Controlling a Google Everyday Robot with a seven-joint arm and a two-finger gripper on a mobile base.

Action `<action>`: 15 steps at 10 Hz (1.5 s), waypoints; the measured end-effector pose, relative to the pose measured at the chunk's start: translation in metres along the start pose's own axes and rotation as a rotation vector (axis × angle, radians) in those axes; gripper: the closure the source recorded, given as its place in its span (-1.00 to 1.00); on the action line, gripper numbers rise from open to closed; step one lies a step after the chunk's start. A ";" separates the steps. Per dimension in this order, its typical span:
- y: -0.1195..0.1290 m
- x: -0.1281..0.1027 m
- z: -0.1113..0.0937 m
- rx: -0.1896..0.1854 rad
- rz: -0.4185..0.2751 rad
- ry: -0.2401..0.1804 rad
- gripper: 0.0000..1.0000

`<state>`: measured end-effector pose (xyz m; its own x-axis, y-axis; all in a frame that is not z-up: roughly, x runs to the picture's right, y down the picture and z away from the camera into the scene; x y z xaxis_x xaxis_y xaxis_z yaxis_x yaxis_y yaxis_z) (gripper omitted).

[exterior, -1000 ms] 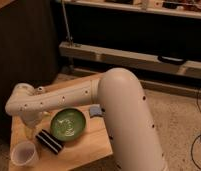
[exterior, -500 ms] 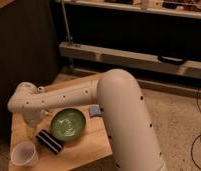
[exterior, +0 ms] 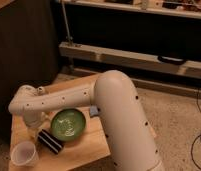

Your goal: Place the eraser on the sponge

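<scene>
- Gripper (exterior: 34,125) hangs at the left end of the white arm (exterior: 54,101), pointing down over the left part of the wooden table (exterior: 89,145). Whether it is apart or together, I cannot tell; it sits in shadow under the wrist.
- Just below and to the right of it lies the eraser (exterior: 50,141), a dark striped block flat on the table, angled with one end toward the gripper. Whether the two touch cannot be made out.
- Right beside the eraser, on its far right, sits the green plate (exterior: 68,124), its rim close to the block's upper edge.
- Over on the far right of the plate, a pale blue corner of the sponge (exterior: 94,110) peeks out, tucked against the robot's big white body (exterior: 124,120). Eraser and sponge are apart, with the plate between them.
- Near left corner: a pale cup (exterior: 24,154) stands upright, just left of the eraser.
</scene>
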<state>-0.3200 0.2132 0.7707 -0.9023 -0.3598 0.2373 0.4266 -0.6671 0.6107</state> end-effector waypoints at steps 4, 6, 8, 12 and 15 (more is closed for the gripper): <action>-0.004 -0.003 0.012 -0.004 -0.015 -0.018 -0.09; -0.004 -0.005 0.018 -0.014 -0.011 -0.025 -0.09; -0.003 -0.008 0.026 -0.018 -0.008 -0.036 -0.09; 0.001 -0.014 0.032 -0.023 -0.002 -0.050 0.10; 0.006 -0.017 0.005 -0.029 0.006 -0.028 0.68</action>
<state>-0.3030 0.2187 0.7742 -0.9010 -0.3459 0.2618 0.4331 -0.6835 0.5875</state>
